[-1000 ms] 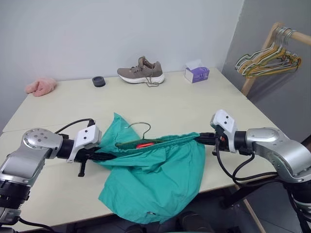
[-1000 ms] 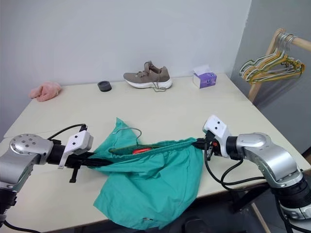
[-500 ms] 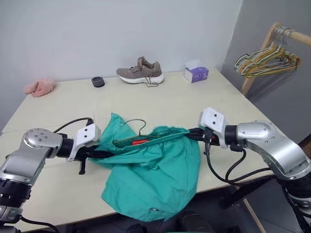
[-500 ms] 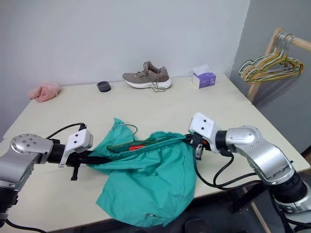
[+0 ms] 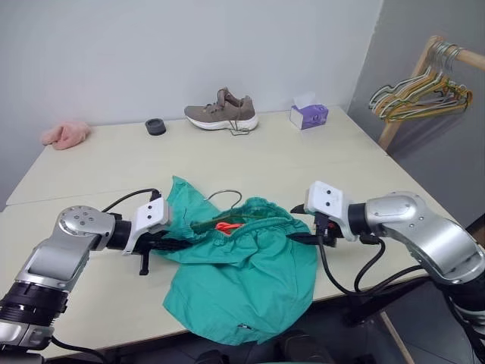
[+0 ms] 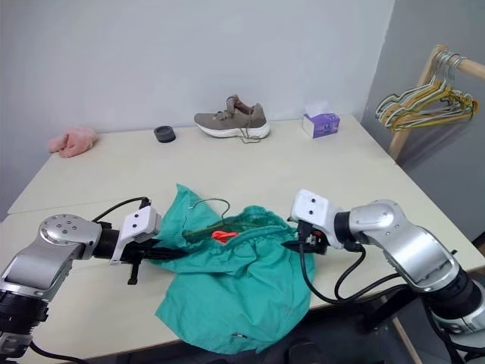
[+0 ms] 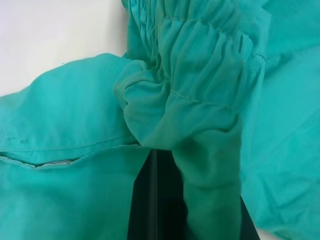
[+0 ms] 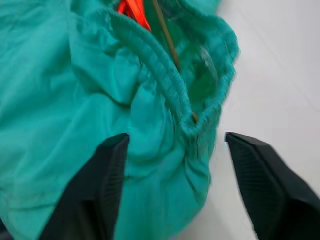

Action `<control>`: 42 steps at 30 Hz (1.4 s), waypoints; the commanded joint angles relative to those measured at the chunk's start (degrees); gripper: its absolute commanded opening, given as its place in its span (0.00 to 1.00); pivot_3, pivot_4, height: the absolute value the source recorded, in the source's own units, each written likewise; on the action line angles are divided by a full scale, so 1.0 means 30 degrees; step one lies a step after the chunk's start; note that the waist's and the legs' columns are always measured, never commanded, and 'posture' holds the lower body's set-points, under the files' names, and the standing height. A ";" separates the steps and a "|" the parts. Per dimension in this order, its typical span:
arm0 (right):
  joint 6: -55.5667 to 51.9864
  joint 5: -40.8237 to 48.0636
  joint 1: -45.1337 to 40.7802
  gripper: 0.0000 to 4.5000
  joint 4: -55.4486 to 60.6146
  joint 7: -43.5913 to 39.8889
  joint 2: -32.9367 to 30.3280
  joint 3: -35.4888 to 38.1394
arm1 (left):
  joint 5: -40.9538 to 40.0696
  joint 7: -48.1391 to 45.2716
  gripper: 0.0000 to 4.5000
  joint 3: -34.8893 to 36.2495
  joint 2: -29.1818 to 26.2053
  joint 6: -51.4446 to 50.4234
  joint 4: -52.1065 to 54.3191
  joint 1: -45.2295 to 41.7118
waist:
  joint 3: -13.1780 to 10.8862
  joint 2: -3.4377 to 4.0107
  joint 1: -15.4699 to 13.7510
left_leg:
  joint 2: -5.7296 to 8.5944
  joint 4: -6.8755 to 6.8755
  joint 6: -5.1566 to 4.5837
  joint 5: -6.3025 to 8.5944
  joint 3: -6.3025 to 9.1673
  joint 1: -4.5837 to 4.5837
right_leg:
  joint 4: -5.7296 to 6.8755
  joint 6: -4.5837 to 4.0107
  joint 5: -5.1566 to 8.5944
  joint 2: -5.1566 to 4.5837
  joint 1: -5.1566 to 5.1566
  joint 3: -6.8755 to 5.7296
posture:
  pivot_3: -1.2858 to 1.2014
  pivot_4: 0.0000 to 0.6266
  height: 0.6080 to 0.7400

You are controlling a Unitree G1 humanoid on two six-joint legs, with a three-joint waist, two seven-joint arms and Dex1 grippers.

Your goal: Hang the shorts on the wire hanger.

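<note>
- The right gripper [image 8: 175,150] has its jaws spread wide, one on each side of the gathered waistband, gripping nothing.
- The left gripper [image 5: 168,244] has its jaws closed on the opposite end of the waistband, cloth bunched over them.
- The shorts [image 5: 246,288] lie at the near edge of the desk [image 5: 303,163], their legs hanging over that edge.
- The wire hanger [image 5: 225,199] sits inside the waistband, its hook poking out above the cloth, an orange tag [image 5: 225,226] beside the wire.
- A shoe [image 5: 221,111], a purple tissue box [image 5: 308,114] and a pink cloth [image 5: 65,134] sit along the far edge.
</note>
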State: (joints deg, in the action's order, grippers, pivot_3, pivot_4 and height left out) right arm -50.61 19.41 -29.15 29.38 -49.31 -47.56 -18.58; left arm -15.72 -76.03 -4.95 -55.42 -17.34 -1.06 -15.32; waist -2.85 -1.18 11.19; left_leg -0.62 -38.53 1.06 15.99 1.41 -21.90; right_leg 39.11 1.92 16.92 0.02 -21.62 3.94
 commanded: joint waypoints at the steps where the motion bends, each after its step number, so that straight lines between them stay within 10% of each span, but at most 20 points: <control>1: -0.0337 -0.0262 0.0195 0.99 -0.0367 0.0332 -0.0028 0.0413 | -0.0161 -0.0213 0.00 0.0123 0.0037 -0.0029 0.0577 -0.0299 | 0.0001 -0.0001 0.0027 | -0.0001 -0.0002 0.0000 0.0000 0.0000 0.0005 | 0.0000 0.0000 0.0000 0.0002 0.0005 0.0000 | 0.43 0.00 1.00; 12: 0.1545 -0.2212 -0.2513 0.99 -0.4756 -0.1594 0.2507 -0.3704 | -0.0267 -0.0658 0.00 -0.0232 0.0338 -0.0402 0.0686 -0.1122 | 0.0000 0.0003 0.0404 | -0.0007 -0.0007 -0.0001 0.0000 -0.0009 0.0011 | 0.0005 -0.0003 -0.0002 0.0021 0.0006 0.0009 | 0.43 0.00 1.00; 25: 0.2458 -0.3294 -0.3487 0.01 -0.5566 -0.3127 0.3202 -0.3997 | -0.0633 -0.0673 0.00 -0.0097 0.0600 -0.1525 0.1215 -0.0809 | 0.0001 0.0002 0.0399 | -0.0001 -0.0010 0.0001 0.0000 0.0018 0.0004 | 0.0016 -0.0028 -0.0018 0.0007 0.0004 -0.0012 | 0.43 0.00 1.00; 37: -0.1673 -0.1215 -0.1209 0.00 -0.3595 -0.2230 0.3064 -0.1166 | 0.0070 0.3215 0.79 0.2540 0.2119 0.0792 -0.3776 -0.2231 | 0.0009 -0.0011 0.0364 | 0.0001 -0.0070 0.0001 0.0001 0.0040 0.0001 | 0.0074 -0.0024 -0.0017 -0.0001 0.0011 -0.0026 | 0.43 0.00 1.00; 42: -0.4472 -0.0397 0.1606 0.00 -0.2556 0.0474 0.3663 0.1803 | 0.0486 0.5792 0.79 0.4121 0.2608 0.2913 -0.6452 -0.2874 | 0.0021 -0.0029 0.0242 | 0.0009 -0.0080 0.0001 0.0000 0.0049 0.0007 | 0.0110 -0.0024 -0.0018 -0.0016 0.0009 -0.0037 | 0.43 0.00 1.00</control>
State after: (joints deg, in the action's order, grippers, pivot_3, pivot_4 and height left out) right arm -61.58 17.13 -25.41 19.57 -51.12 -37.48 -17.57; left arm -13.90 -59.89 5.16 -47.76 -10.15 -20.18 -23.10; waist -2.78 -1.27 11.91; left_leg -0.59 -38.77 1.07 15.99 1.54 -21.88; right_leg 39.46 1.85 16.86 -0.03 -21.59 3.85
